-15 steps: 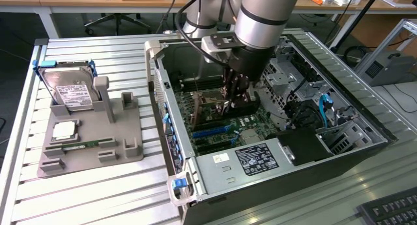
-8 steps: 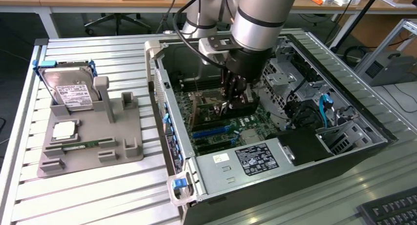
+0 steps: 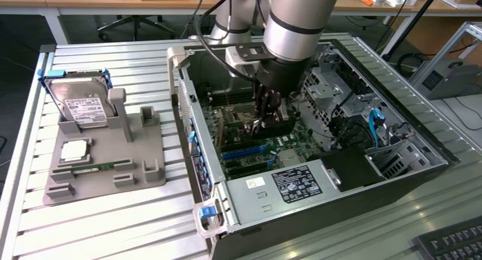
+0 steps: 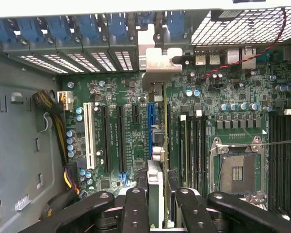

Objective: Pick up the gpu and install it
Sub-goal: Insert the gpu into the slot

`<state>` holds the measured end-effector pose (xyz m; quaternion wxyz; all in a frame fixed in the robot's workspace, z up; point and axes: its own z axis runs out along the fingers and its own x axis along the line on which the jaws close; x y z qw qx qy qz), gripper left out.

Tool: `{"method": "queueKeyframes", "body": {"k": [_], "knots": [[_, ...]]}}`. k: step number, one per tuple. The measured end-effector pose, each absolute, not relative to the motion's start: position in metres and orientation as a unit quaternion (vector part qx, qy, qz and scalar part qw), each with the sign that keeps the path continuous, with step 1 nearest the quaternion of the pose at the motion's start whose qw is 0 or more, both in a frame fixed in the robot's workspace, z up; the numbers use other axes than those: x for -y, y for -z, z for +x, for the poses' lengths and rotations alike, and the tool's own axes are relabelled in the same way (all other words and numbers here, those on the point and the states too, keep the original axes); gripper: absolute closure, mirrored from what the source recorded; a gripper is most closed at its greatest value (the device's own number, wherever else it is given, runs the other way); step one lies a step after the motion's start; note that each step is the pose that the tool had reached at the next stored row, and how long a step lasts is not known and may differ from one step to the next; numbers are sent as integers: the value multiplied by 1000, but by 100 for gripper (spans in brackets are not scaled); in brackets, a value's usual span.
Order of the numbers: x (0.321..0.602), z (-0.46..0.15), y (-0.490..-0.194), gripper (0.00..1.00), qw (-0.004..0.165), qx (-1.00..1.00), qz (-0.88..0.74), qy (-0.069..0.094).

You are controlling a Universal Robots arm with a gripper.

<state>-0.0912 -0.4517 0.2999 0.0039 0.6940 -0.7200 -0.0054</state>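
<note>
gripping gpu [image 4: 157,145] over motherboard [image 4: 121,145]

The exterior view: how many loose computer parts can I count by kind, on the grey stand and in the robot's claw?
Hard drive: 1
Processor chip: 1
Memory stick: 1
gpu: 1, clamped in the gripper inside the computer case
Total: 4, with 3 on the grey stand

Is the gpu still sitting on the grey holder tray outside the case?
No. The gpu is held edge-on between the gripper fingers, above the motherboard inside the computer case.
</note>
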Motion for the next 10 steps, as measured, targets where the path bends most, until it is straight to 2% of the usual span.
{"method": "queueKeyframes", "body": {"k": [10], "knots": [[454,-97,-295,73,4,720,694,5]]}}
